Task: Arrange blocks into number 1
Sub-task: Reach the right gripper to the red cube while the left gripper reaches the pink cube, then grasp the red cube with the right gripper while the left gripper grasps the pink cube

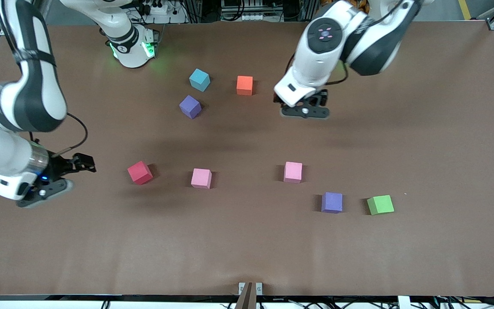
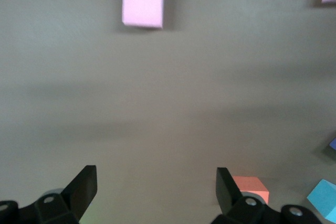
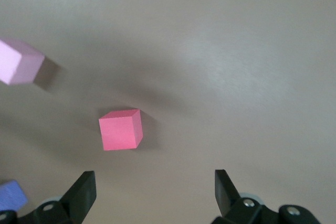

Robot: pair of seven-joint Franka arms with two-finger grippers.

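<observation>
Eight blocks lie apart on the table. Cyan (image 1: 199,80), orange (image 1: 244,85) and purple (image 1: 190,106) lie toward the robots' bases. Red (image 1: 140,172) and two light pink blocks (image 1: 201,178) (image 1: 293,172) form a loose row in the middle. Blue-violet (image 1: 332,202) and green (image 1: 380,204) lie nearest the front camera. My left gripper (image 1: 306,111) hangs open and holds nothing, over bare table beside the orange block (image 2: 251,187). My right gripper (image 1: 44,192) is open with nothing in it, over the table toward the right arm's end from the red block (image 3: 121,129).
The brown table (image 1: 423,141) stretches wide toward the left arm's end. In the left wrist view a pink block (image 2: 142,2) lies ahead and the cyan block (image 2: 323,195) sits at the edge. In the right wrist view a pink block (image 3: 20,61) lies past the red one.
</observation>
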